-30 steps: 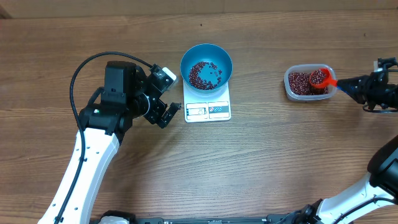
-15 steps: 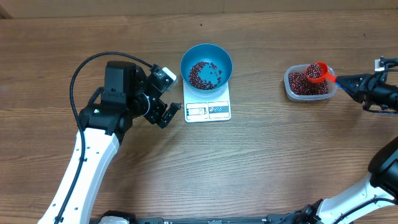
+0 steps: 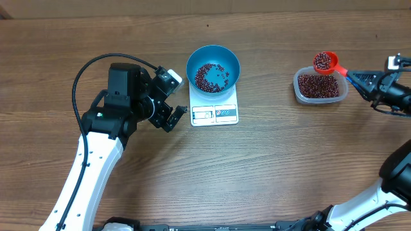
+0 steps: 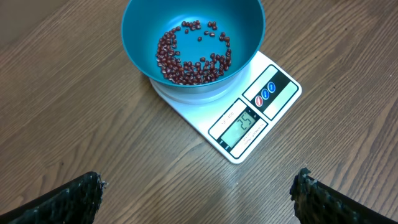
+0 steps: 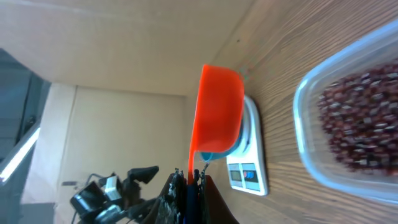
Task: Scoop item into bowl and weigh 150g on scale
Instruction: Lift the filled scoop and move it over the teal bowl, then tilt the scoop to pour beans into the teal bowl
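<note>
The blue bowl (image 3: 213,67) (image 4: 193,43) stands on the white scale (image 3: 214,106) (image 4: 245,118) at the table's middle and holds a thin layer of red-brown beans (image 3: 210,77) (image 4: 193,57). At the right, a clear tub (image 3: 318,88) (image 5: 354,124) holds more beans. My right gripper (image 3: 361,79) (image 5: 191,177) is shut on the handle of a red scoop (image 3: 324,62) (image 5: 217,112), which is full of beans and hangs just above the tub's far rim. My left gripper (image 3: 168,114) (image 4: 198,190) stands open just left of the scale, with nothing between its fingers.
The scale's display and buttons face the near edge. Bare wooden tabletop lies between the scale and the tub. The left arm (image 3: 109,128) reaches in from the lower left; the right arm (image 3: 392,90) comes from the right edge.
The right gripper has lifted the loaded scoop out of the tub and moved it toward the far side and slightly left. The left arm has not moved.
</note>
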Robot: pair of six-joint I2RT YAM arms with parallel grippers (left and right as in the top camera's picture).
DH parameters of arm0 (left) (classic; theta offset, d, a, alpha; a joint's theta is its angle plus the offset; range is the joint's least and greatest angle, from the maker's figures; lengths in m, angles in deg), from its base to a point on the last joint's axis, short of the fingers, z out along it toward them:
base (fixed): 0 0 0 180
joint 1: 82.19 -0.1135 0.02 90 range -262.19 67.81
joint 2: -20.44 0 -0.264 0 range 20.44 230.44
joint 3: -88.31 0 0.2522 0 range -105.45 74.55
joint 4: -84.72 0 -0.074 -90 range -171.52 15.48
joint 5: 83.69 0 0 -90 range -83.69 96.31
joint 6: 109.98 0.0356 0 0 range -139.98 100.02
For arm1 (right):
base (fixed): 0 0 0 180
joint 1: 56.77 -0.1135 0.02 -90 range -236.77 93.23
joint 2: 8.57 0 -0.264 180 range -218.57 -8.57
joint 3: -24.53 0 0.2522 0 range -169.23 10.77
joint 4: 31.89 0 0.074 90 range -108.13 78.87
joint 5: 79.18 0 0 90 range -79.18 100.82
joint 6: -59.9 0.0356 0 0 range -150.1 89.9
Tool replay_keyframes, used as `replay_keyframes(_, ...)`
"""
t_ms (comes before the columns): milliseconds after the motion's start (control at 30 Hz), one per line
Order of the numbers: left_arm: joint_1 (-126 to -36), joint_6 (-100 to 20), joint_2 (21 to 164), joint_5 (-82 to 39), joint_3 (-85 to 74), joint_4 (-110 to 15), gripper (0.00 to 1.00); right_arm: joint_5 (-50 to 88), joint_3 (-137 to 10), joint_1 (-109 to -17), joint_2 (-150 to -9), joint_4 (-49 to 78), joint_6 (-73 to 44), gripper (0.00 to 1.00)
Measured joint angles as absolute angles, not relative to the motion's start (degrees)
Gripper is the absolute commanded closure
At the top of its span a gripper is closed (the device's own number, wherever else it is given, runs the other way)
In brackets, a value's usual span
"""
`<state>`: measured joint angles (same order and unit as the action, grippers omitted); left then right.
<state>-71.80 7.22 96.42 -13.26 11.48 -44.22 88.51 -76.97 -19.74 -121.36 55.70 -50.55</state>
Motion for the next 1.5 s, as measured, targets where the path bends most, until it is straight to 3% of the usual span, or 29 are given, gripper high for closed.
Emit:
replay_keyframes(433,-71.8,7.2,96.4,-13.2,11.5,-44.2,0.00,90.1,-77.0,-39.0,-121.4,55.7,-51.0,0.96)
replay_keyframes(733,-71.8,7.2,96.4,-13.3,11.5,-44.2,0.00,87.4,-77.0,-51.3,-121.4,44.5,-45.6,0.96)
replay_keyframes(1133,-71.8,7.2,96.4,-13.3,11.5,-44.2,0.01,66.0,-85.1,-63.3,-121.4,38.0,-29.5,0.96)
replay_keyframes(1500,-71.8,7.2,96.4,-13.3,11.5,-44.2,0.01,36.3,-99.4,-74.4,-121.4,43.0,-27.1,0.96)
